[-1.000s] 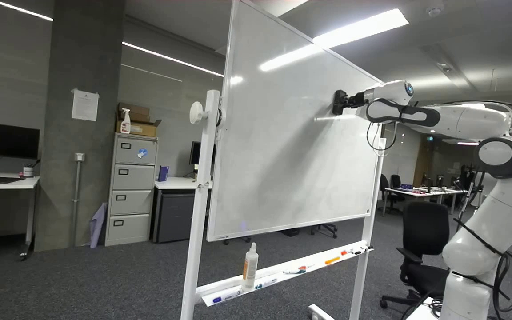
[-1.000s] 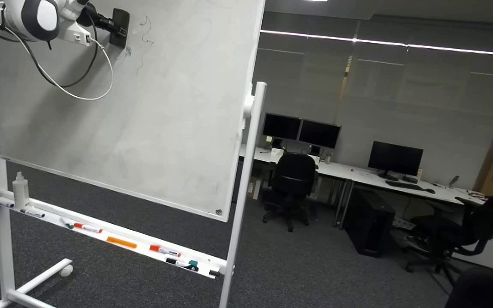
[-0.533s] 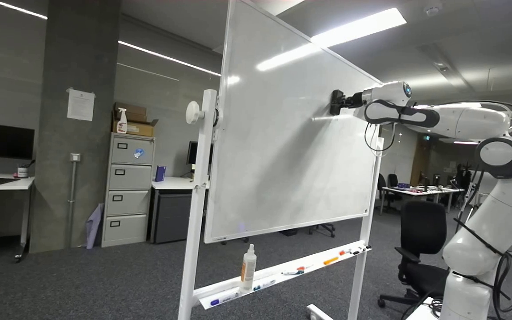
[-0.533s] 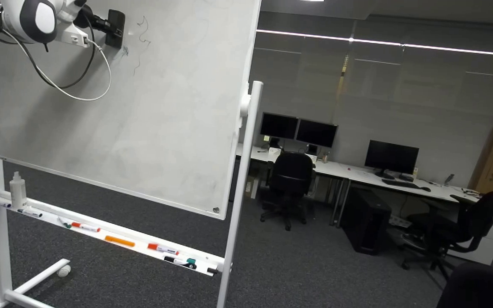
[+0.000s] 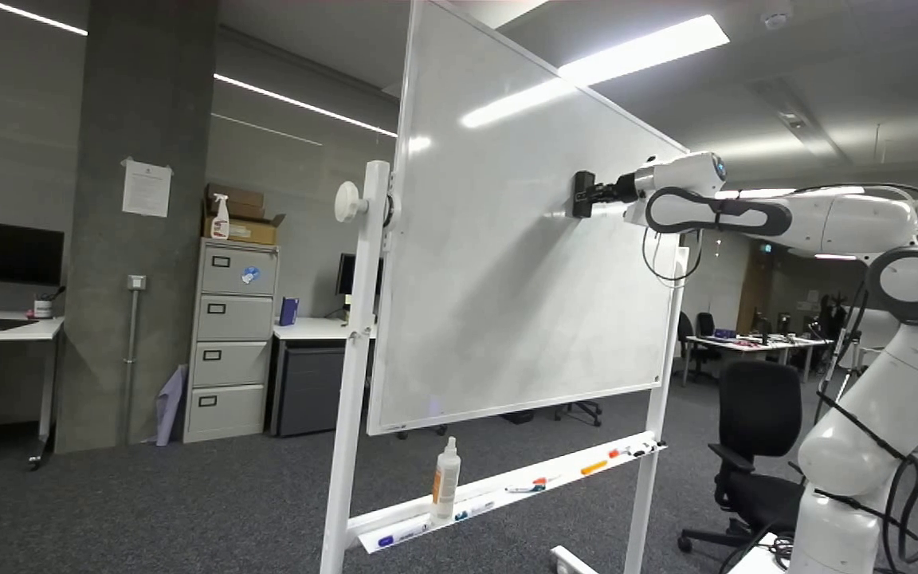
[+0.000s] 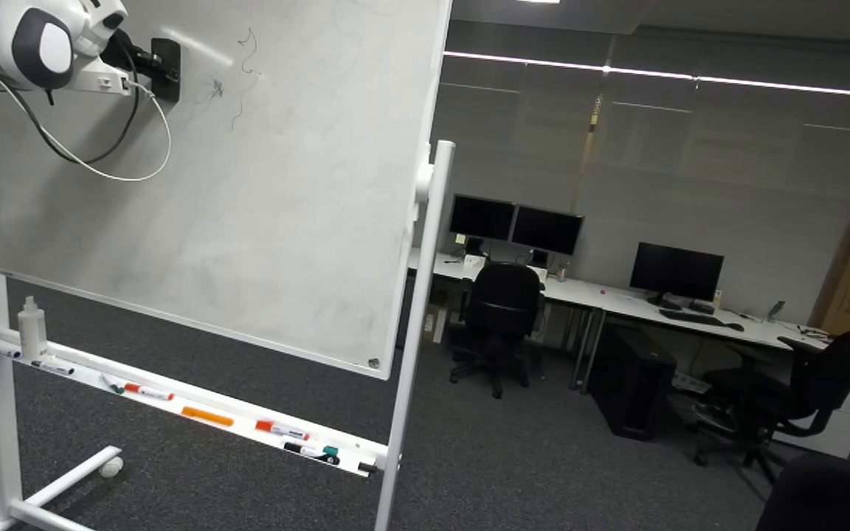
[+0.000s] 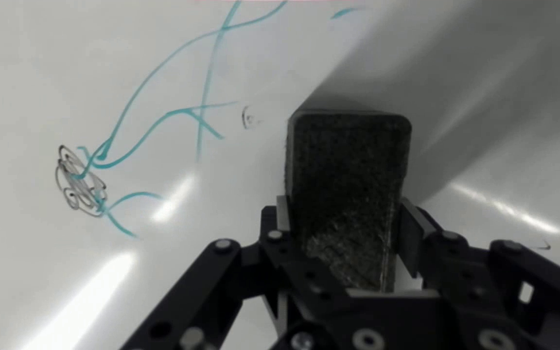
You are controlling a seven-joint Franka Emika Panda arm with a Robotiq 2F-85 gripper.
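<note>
Your gripper (image 7: 347, 221) is clamped on a black block (image 7: 350, 160), eraser-like, one finger against each long side, near its lower end as the wrist view shows it. Block is up at the whiteboard (image 6: 285, 192), long axis near vertical in both exterior views. It's right at the board face; can't tell if it's touching or slightly off. In the wrist view you've got teal strokes (image 7: 139, 88) and a black scribble (image 7: 79, 187) left of the block, plus a small dark mark (image 7: 246, 118) just off its upper left corner. In an exterior view you can see a thin squiggle (image 6: 244, 68) on the board, farther from the block than the scribble. Below the board, the pen tray (image 6: 244, 419) carries an upright pale bottle (image 6: 32, 333) near one end, an orange marker (image 6: 207, 416), a red-capped marker (image 6: 282, 430) and several others. Around you: black office chair (image 5: 758, 410) beside your arm's base (image 5: 837, 518), grey filing cabinet (image 5: 236, 343) next to a concrete pillar (image 5: 160, 96), monitors (image 6: 676, 276) on a white desk (image 6: 587, 296), dark carpet (image 5: 188, 510) below.
</note>
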